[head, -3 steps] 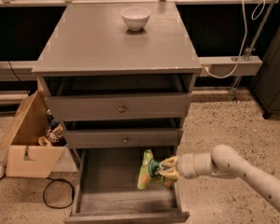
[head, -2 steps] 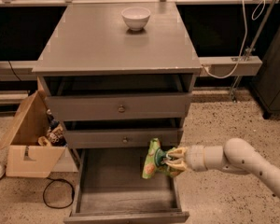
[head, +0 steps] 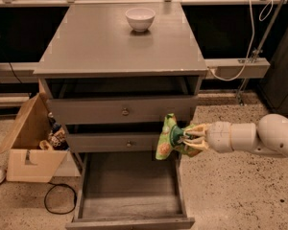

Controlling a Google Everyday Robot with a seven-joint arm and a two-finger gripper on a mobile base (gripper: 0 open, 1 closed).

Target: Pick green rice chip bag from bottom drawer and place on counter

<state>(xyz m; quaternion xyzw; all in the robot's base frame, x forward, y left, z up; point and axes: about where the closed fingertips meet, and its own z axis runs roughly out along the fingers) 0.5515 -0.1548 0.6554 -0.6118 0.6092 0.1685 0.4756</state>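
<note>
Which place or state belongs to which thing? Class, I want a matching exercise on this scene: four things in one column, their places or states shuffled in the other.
Things
1. green rice chip bag
2. white bowl
3. bottom drawer
4. cardboard box

Places or states
A. pulled open
B. on the speckled floor, far left
C. held in the gripper, in the air by the middle drawer's right end
D. on the counter, near its back edge

Pairs: 1-C, 2-D, 3-A, 4-B

Crinkly glossy bag, smooth pale jaws by matt wooden drawers
</note>
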